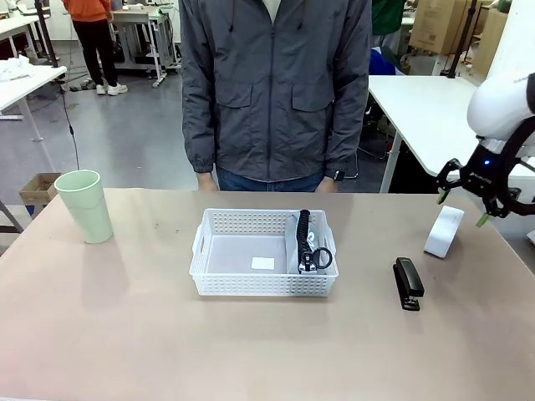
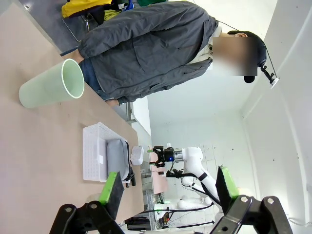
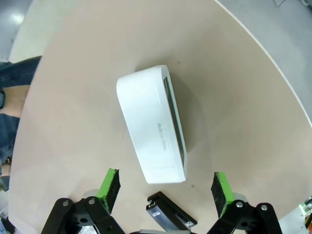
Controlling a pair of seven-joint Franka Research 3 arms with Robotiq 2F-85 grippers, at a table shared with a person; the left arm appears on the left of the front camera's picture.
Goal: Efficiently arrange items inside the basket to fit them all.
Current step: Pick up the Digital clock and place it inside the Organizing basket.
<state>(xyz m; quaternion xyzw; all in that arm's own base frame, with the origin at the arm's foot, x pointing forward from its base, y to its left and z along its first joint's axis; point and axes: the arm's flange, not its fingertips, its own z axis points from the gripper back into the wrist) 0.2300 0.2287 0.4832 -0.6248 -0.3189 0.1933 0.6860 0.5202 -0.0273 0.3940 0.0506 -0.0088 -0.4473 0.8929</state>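
Observation:
The white lattice basket [image 1: 263, 253] sits mid-table with the grey pouch [image 1: 305, 242] and its black strap standing along its right side. A pale green cup [image 1: 84, 205] stands upright at the far left. The small white box [image 1: 444, 230] lies at the right, and the black stapler [image 1: 408, 282] is just in front of it. My right gripper [image 1: 465, 206] hovers open above the box; in the right wrist view the box [image 3: 152, 125] lies ahead of its green fingers [image 3: 109, 185]. My left gripper [image 2: 168, 187] is open, off the table, with the cup [image 2: 48, 89] and basket [image 2: 100, 152] in view.
A person in a grey jacket [image 1: 276, 83] stands at the far edge, hands down behind the table. A small white label [image 1: 262, 263] lies on the basket floor. Bare tabletop [image 1: 125, 334] stretches along the front and left.

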